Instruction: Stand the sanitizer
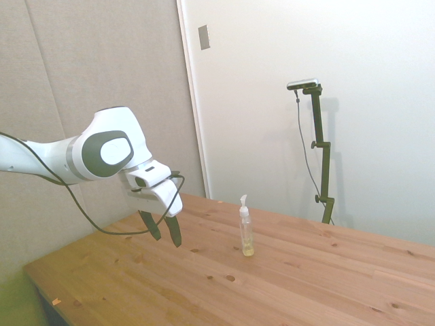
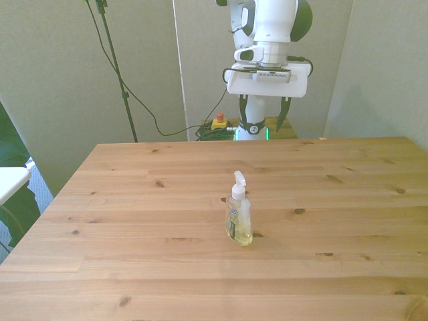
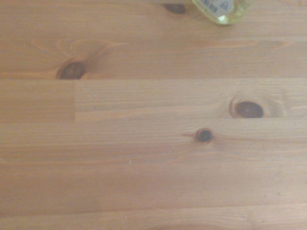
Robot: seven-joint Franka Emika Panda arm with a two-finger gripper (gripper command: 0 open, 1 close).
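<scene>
Clearly, in the side view the sanitizer (image 1: 246, 231) stands upright on the tabletop (image 1: 306, 285), with its pump nozzle on top and the yellowish liquid low in the bottle. The claw (image 1: 162, 229) hangs well apart from it, toward the arm's side, with its two fingers pointing down, spread apart and holding nothing. From this I judge that the standing is already done, and the step in hand is only to get the arm away without disturbing the bottle.

From the front view the sanitizer (image 2: 239, 215) is near the middle of the tabletop (image 2: 100, 234), its base flat on the wood and its label facing the camera. The claw (image 2: 265, 119) is high above the far edge, open and empty. To do this step well, I think the arm should rise or draw off on a path that does not pass over the bottle, because such a slim, tall bottle may tip at a small knock.

In the wrist view only a corner of the sanitizer (image 3: 221, 9) shows at the edge; the rest is bare wood of the tabletop (image 3: 144, 143) with dark knots.
</scene>
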